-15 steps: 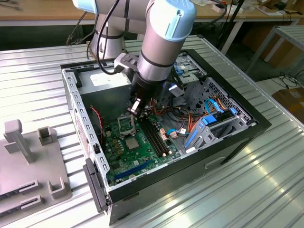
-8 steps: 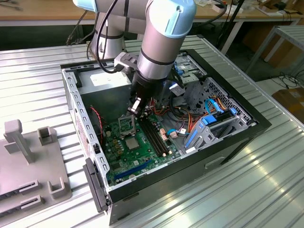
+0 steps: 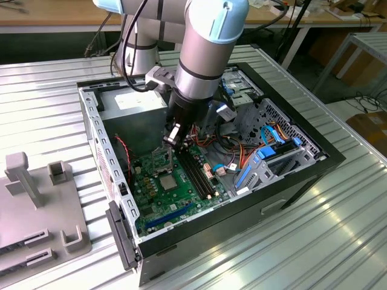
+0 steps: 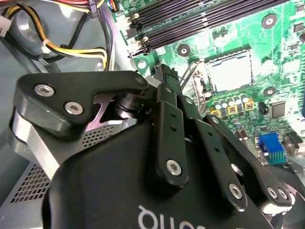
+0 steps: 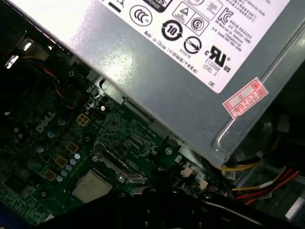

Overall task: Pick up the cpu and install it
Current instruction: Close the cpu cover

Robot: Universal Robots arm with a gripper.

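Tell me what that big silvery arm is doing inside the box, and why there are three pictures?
The arm is a robot arm. At its tip is a gripper, its hand for picking things up. The box is an open computer case lying on a ribbed metal table.

One picture comes from a camera standing off to the side, so you see the whole scene. The other two come from cameras riding on the arm's wrist, looking down into the case.

Inside lies the green motherboard. The small silvery square on it is the cpu, sitting in its socket, also seen in both wrist views. The gripper hangs just above the board, near the long black memory slots. The first wrist view also shows the grey power supply.
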